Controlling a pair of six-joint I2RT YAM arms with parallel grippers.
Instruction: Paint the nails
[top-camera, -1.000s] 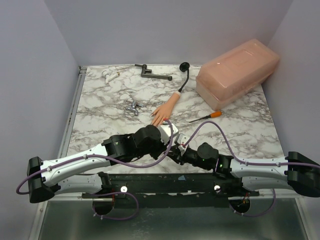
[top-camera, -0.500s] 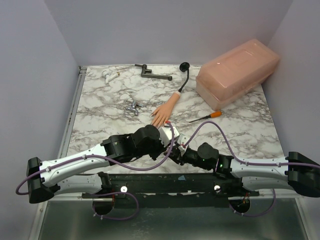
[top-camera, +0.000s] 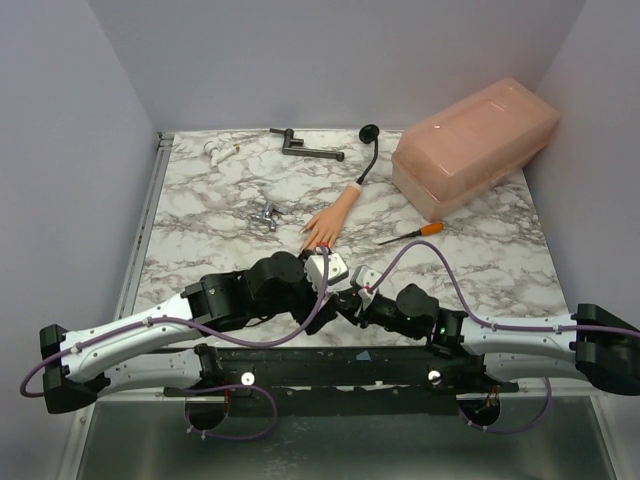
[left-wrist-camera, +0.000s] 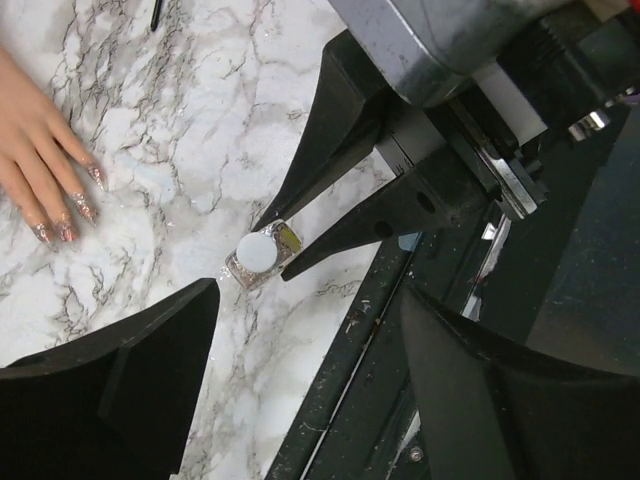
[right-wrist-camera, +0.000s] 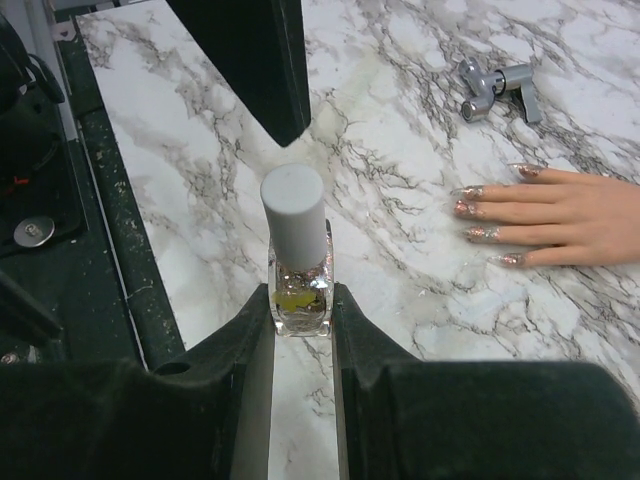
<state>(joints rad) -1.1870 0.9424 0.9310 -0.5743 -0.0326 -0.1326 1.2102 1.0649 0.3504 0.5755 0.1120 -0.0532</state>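
The peach mannequin hand (top-camera: 330, 220) lies palm down mid-table on a black curved stem. Its nails (right-wrist-camera: 482, 212) carry reddish glitter and also show in the left wrist view as nails (left-wrist-camera: 68, 215). A small clear nail polish bottle (right-wrist-camera: 297, 285) with a white cap (left-wrist-camera: 256, 250) is held upright in the air near the table's front edge. My right gripper (right-wrist-camera: 300, 300) is shut on the bottle's glass body. My left gripper (left-wrist-camera: 307, 292) hangs open above the cap, touching nothing, and one of its black fingers (right-wrist-camera: 262, 60) shows behind the bottle.
A large pinkish translucent box (top-camera: 475, 140) fills the back right. An orange-handled tool (top-camera: 415, 233) lies in front of it. A metal fitting (top-camera: 265, 213) sits left of the hand, with a dark bracket (top-camera: 302, 147) and a white piece (top-camera: 218, 150) at the back. The black front rail (left-wrist-camera: 370, 340) runs beside the bottle.
My left gripper has opened and come off the bottle's cap, and the left arm has drawn back to the left. The right gripper holds the bottle in the same place.
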